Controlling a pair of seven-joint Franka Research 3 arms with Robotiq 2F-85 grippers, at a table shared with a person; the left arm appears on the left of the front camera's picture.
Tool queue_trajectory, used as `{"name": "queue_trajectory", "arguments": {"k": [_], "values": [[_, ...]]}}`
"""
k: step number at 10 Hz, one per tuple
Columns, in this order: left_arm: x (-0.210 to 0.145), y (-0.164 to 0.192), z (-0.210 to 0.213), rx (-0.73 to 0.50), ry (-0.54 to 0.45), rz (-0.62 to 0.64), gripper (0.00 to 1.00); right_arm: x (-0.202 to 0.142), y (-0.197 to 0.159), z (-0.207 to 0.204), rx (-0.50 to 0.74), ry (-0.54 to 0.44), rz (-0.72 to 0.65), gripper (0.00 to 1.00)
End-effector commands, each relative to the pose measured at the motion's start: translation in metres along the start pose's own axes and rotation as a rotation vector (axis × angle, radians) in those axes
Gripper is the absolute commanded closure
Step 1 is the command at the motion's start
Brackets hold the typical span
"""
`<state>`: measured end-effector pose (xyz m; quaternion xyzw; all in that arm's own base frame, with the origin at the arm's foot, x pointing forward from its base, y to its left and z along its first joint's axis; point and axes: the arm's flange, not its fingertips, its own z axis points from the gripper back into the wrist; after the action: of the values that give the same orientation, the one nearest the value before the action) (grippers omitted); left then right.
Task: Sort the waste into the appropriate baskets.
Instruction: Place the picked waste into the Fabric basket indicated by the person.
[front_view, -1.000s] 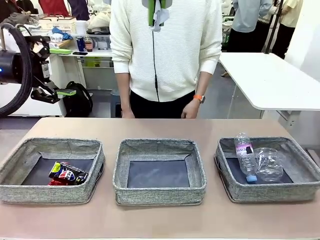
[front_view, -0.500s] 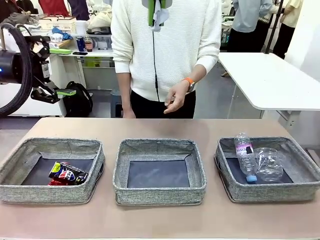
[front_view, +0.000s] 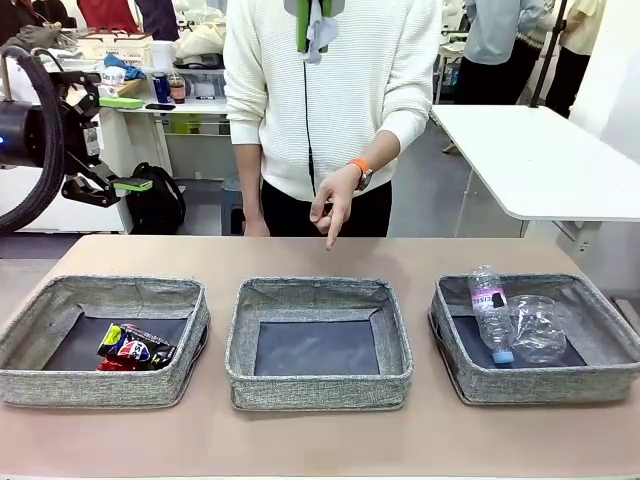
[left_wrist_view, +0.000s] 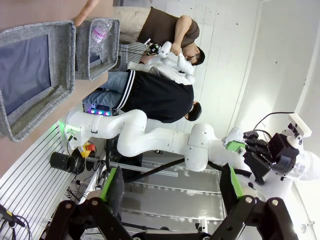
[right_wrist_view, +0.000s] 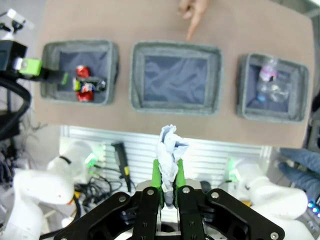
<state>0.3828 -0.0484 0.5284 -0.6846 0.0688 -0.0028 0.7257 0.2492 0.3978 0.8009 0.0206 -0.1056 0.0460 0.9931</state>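
Note:
Three grey baskets stand in a row: left (front_view: 120, 296), middle (front_view: 315, 292), right (front_view: 590, 300). A crushed red can (front_view: 112, 364) and a crushed dark-blue can (front_view: 138, 348) lie in the left one. The right one holds the clear bottle (front_view: 490, 310) and the clear cup (front_view: 537, 328). My left gripper (front_view: 125, 143) hangs open and empty, high at the far left. High above the table's near side, my right gripper (right_wrist_view: 169, 182) is shut on the white paper wad (right_wrist_view: 170, 147). From up there the middle basket (right_wrist_view: 176, 50) lies straight ahead.
A person in a white sweater stands at the far side, one hand (front_view: 330, 205) pointing a finger down at the table behind the middle basket. A white table (front_view: 540, 160) stands at the back right. Bare tabletop (front_view: 320, 440) runs in front of the baskets.
The person's hand has swung up from the side and now points down toward the middle basket. Neither arm has moved.

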Motion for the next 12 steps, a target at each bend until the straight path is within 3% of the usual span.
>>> {"name": "queue_trajectory", "arguments": {"k": [1,4,5,7,10,12], "values": [[-0.001,-0.002,0.001,-0.011,-0.004,-0.006,0.00,-0.002,0.000,0.001,-0.005,0.001,-0.010,0.90],[-0.001,-0.002,0.001,-0.011,-0.004,-0.006,0.00,0.000,0.000,0.000,0.000,0.000,0.000,0.90],[-0.001,-0.002,0.001,-0.011,-0.004,-0.006,0.00,0.007,-0.014,-0.030,-0.068,-0.027,-0.057,0.90],[-0.001,-0.002,0.001,-0.011,-0.004,-0.006,0.00,0.004,-0.042,-0.109,-0.060,0.052,-0.009,0.90],[-0.001,-0.002,0.001,-0.011,-0.004,-0.006,0.00,0.004,-0.067,-0.234,-0.134,0.153,-0.092,0.90],[-0.001,-0.002,0.001,-0.011,-0.004,-0.006,0.00,0.015,-0.072,-0.297,-0.097,0.171,-0.015,0.90]]}}
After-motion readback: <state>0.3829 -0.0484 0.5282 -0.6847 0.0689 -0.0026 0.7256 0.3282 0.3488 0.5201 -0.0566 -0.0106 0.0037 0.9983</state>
